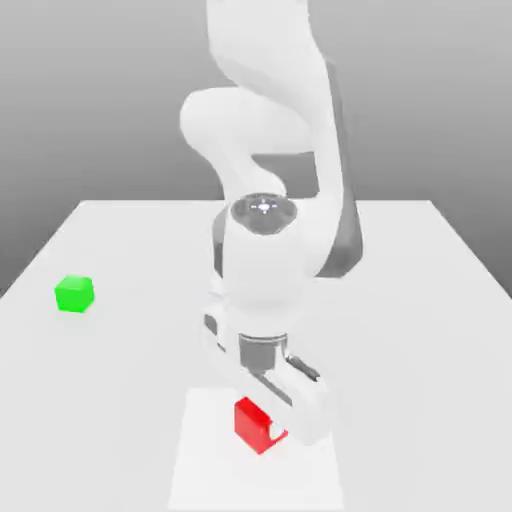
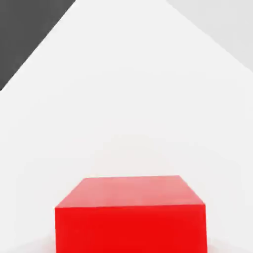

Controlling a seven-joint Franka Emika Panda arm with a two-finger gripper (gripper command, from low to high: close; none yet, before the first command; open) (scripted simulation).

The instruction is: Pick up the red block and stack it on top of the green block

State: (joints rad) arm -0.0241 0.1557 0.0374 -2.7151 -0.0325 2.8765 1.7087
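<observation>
A plain white table (image 1: pixel 420 330) carries two cubes. The green block (image 1: pixel 74 294) sits toward nine o'clock near the edge, the red block (image 1: pixel 253 423) toward six o'clock, well apart.

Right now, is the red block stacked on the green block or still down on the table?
Still down on the table. The red block sits at the arm's hand near the front edge; the green block stands apart, toward the exterior view's left.

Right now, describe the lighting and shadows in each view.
Exterior view: soft, even light; a pale rectangular patch lies on the table under the red block; the green block casts almost no shadow. Hand view: the red block's top face is lighter than its front, with faint shading at its base.
</observation>
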